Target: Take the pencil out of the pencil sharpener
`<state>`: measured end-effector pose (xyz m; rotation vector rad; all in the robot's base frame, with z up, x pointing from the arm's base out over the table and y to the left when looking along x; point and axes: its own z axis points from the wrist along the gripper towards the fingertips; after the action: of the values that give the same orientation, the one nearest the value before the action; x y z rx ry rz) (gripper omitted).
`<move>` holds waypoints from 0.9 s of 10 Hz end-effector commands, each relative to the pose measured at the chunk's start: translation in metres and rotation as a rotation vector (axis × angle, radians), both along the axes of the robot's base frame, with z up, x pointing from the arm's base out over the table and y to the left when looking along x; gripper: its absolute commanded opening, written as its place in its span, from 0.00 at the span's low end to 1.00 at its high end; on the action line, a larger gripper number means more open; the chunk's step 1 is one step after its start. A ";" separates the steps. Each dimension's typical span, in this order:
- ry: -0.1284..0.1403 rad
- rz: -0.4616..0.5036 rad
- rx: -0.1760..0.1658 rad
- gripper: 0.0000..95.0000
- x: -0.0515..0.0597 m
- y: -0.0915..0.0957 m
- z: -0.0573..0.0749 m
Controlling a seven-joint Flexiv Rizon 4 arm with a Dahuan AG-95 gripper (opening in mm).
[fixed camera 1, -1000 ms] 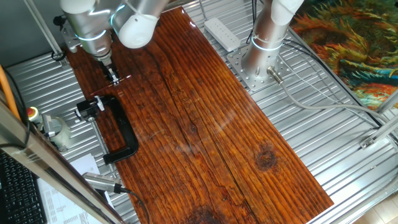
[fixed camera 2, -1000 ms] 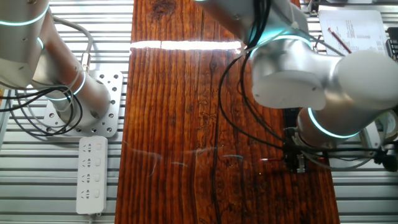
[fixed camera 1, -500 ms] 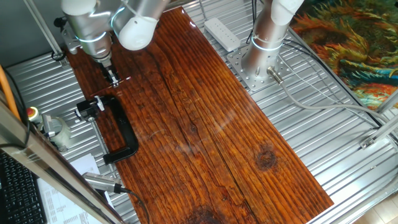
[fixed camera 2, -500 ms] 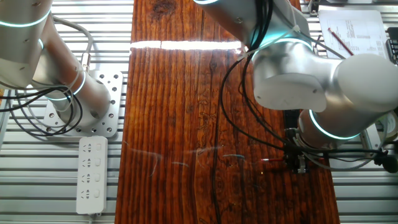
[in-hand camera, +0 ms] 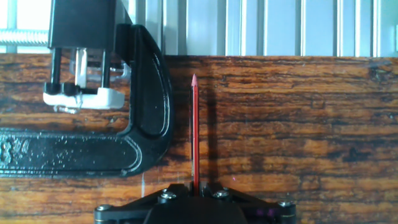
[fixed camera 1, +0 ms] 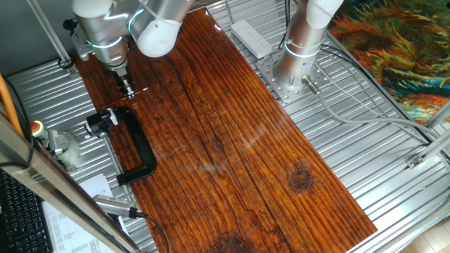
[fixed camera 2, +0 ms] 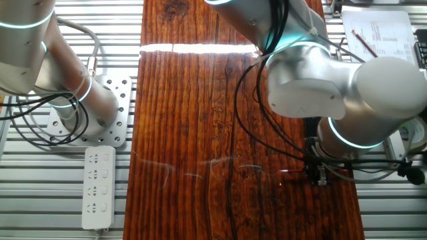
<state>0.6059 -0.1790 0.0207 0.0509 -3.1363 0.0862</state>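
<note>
In the hand view, the gripper (in-hand camera: 195,190) sits at the bottom edge, its jaws narrow and pinching the middle of the pencil (in-hand camera: 194,130), which runs straight away to a pointed tip just short of the wooden board's (in-hand camera: 298,124) far edge. Bare board lies open to the pencil's right; just left stands the black clamp (in-hand camera: 146,106), close but apart. This view shows the grip best. From one fixed view the gripper (fixed camera 1: 127,86) hangs beside the clamp (fixed camera 1: 137,151) near the board's (fixed camera 1: 232,140) edge. The other fixed view shows the pencil (fixed camera 2: 293,172) jutting sideways. I cannot make out the pencil sharpener.
</note>
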 end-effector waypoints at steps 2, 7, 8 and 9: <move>-0.005 0.007 -0.004 0.00 0.000 0.000 0.001; -0.003 0.002 -0.008 0.40 0.001 0.001 0.002; -0.003 -0.002 -0.008 0.40 0.001 0.002 0.005; 0.001 -0.002 -0.006 0.40 0.001 0.003 0.011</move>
<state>0.6086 -0.1752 0.0326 0.0476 -3.1340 0.0956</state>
